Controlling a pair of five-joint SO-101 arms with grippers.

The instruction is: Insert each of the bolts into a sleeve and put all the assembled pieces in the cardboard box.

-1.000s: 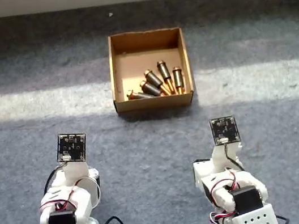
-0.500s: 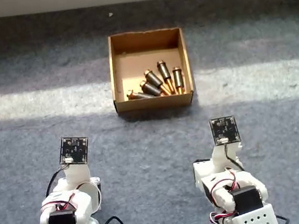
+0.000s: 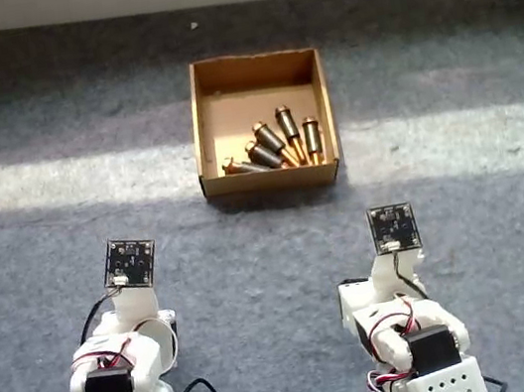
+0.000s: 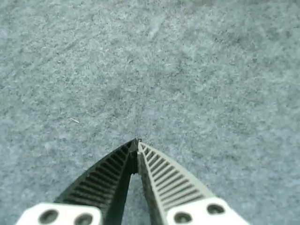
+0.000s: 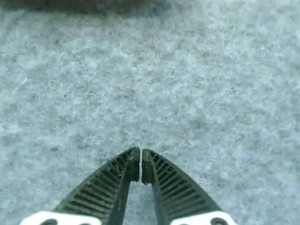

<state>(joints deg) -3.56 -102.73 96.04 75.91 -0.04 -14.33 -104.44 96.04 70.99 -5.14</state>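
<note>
While open, cardboard box (image 3: pixel 228 111) with bolts (image 3: pixel 271 139)

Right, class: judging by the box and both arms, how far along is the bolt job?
Done: several assembled pieces lie inside the cardboard box. In hand: nothing; the left gripper and right gripper are shut, empty, over the carpet. Left: seemingly nothing, as every piece seen is boxed.

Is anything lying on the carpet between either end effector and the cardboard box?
Nothing visible does. Grey carpet lies between the cardboard box and the left end effector and right end effector, both shut over it.
</note>
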